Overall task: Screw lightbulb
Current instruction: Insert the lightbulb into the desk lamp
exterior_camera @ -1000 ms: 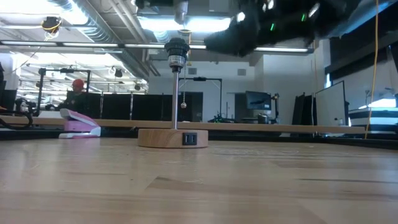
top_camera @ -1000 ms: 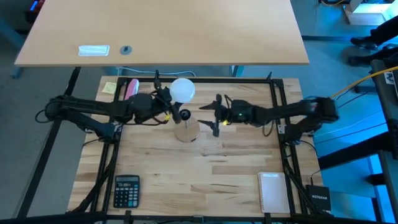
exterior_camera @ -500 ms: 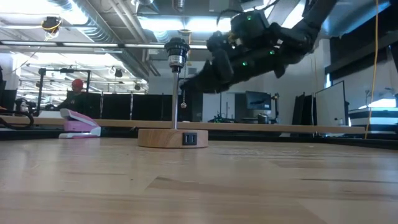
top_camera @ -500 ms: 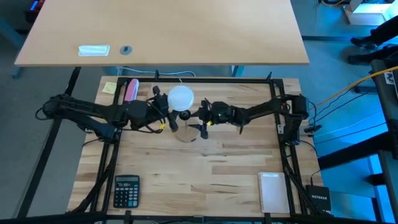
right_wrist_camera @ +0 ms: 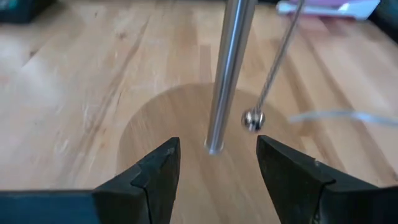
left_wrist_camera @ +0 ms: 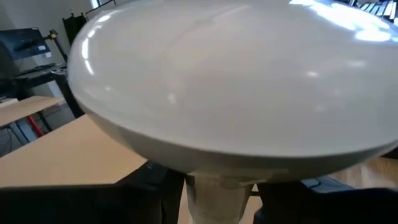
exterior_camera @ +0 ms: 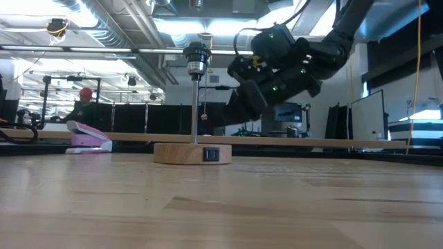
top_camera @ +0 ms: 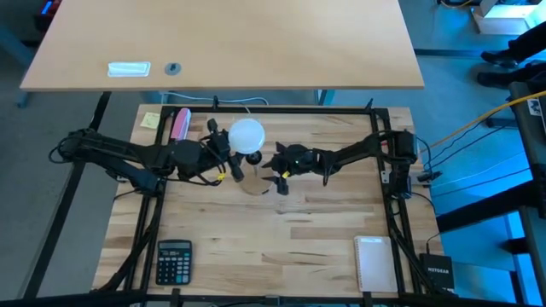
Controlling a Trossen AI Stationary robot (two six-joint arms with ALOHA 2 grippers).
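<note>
left gripper (top_camera: 223,153) clamped on lightbulb (top_camera: 247,135) base, above socket (exterior_camera: 196,56), right gripper (right_wrist_camera: 214,165) open, just short of lamp pole (right_wrist_camera: 229,68), not gripping

The lightbulb (top_camera: 247,135) is large and white, with a round frosted globe that tapers to a narrow pale screw base (left_wrist_camera: 214,198). In the high view it sits a little left of centre in the upper half of the frame, raised off the wooden table. In the left wrist view its globe (left_wrist_camera: 236,81) fills most of the frame, the base at the bottom edge.
</note>
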